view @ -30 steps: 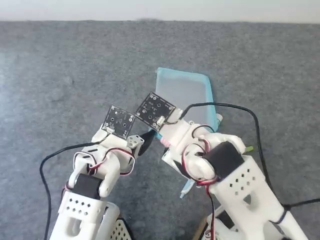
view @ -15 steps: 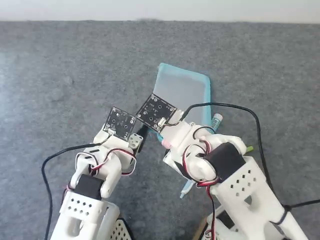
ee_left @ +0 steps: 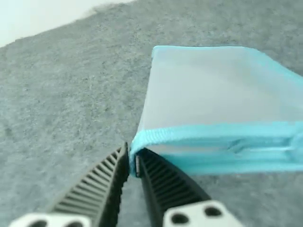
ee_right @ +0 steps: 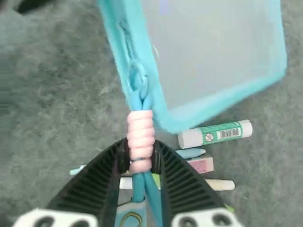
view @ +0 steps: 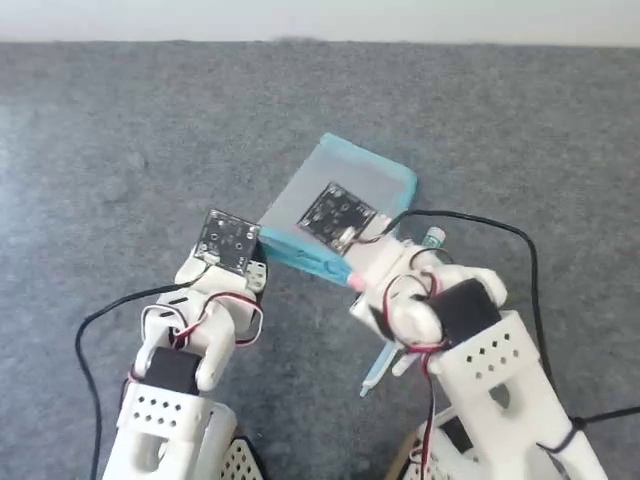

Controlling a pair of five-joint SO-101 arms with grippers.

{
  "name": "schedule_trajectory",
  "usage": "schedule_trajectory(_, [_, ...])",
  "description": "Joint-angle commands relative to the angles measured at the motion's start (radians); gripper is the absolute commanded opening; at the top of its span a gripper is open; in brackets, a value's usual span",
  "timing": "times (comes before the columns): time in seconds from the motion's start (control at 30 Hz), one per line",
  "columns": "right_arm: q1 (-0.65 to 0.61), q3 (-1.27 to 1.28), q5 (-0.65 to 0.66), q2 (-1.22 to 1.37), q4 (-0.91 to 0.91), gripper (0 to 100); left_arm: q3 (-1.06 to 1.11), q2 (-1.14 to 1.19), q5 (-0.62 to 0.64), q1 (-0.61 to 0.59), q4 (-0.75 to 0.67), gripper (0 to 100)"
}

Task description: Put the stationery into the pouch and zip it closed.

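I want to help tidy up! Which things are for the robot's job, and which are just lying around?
For the job:
teal pouch, held at a corner by the left arm's fingers
pink zip pull, in the right arm's fingers
white tube with green label
pink block

Just there:
grey mat
pale wall

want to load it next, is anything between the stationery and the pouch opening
No loose thing, and the pouch zip looks open by the left gripper, but the right gripper, shut on the pink zipper pull, hangs over the stationery.
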Motion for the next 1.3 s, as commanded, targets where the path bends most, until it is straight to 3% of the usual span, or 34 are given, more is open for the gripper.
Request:
schedule_trajectory(0.0, [0.102,0.006,0.038,-0.031,-0.038,0.7,-0.018,0.006,0.0,-0.052,-0.025,1])
schedule_trajectory(0.23, [0.173,0.002,0.038,-0.03,-0.041,0.7,-0.018,0.006,0.031,-0.06,-0.006,1])
schedule_trajectory(0.5, [0.229,-0.014,0.038,-0.03,-0.041,0.7,-0.033,0.005,0.064,-0.153,-0.002,1])
schedule_trajectory(0.8, [0.202,-0.015,0.038,-0.035,-0.03,1.1,-0.033,0.008,0.066,-0.149,0.0,1])
schedule_trajectory(0.97, [0.008,-0.051,0.029,-0.044,0.085,18.0,-0.031,0.006,0.115,-0.149,-0.003,1])
schedule_trajectory(1.07, [-0.013,-0.077,-0.006,-0.065,0.111,29.6,-0.03,0.006,0.13,-0.147,-0.005,1])
schedule_trajectory(1.27, [-0.012,-0.061,-0.061,-0.151,0.134,34.7,-0.03,0.006,0.133,-0.149,-0.006,1])
